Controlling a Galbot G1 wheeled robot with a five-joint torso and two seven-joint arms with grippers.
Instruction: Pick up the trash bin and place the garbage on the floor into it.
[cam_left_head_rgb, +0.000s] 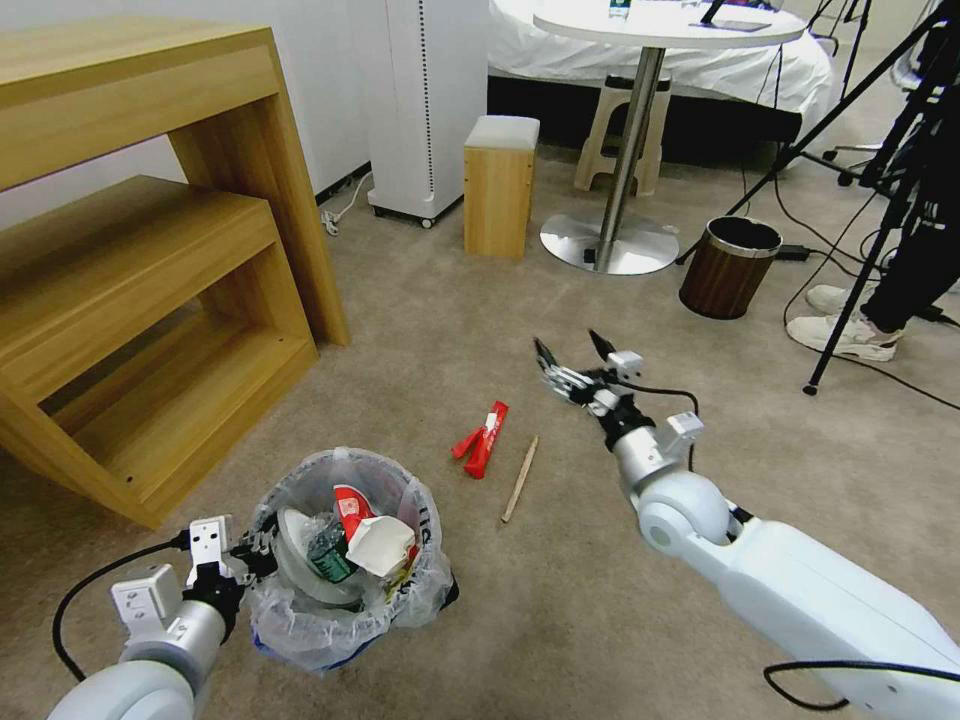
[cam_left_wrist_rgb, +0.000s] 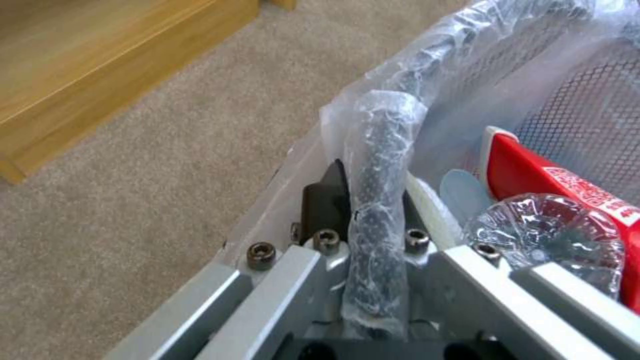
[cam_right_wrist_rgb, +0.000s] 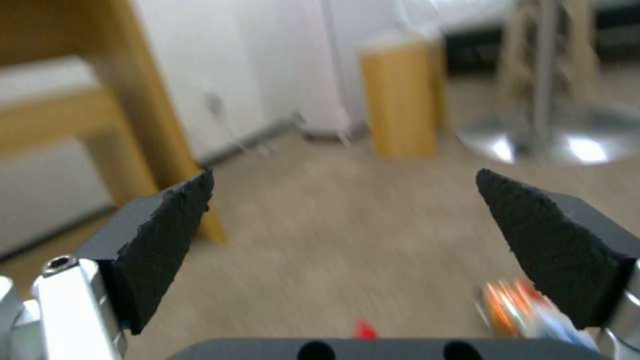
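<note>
item: my left gripper (cam_left_head_rgb: 255, 548), pinched on the rim of the trash bin (cam_left_head_rgb: 345, 555), one finger inside the liner, one outside; the bagged rim runs between them in the left wrist view. bin sits low at my left on the floor (cam_left_head_rgb: 560, 600), already holding a red-white cup (cam_left_wrist_rgb: 560, 185), a bottle (cam_left_head_rgb: 328, 558) and crumpled paper (cam_left_head_rgb: 382, 545).

item: my right gripper (cam_left_head_rgb: 575, 350), spread wide, empty, held above the carpet well ahead of the bin.

item: garbage still down: red packet (cam_left_head_rgb: 482, 438) and wooden stick (cam_left_head_rgb: 520, 478), just beside each other, between bin and right gripper.

risk: my hold is on plastic over a thin rim; the liner could slide and tip the bin. the flat stick may skid from under my fingers.
</note>
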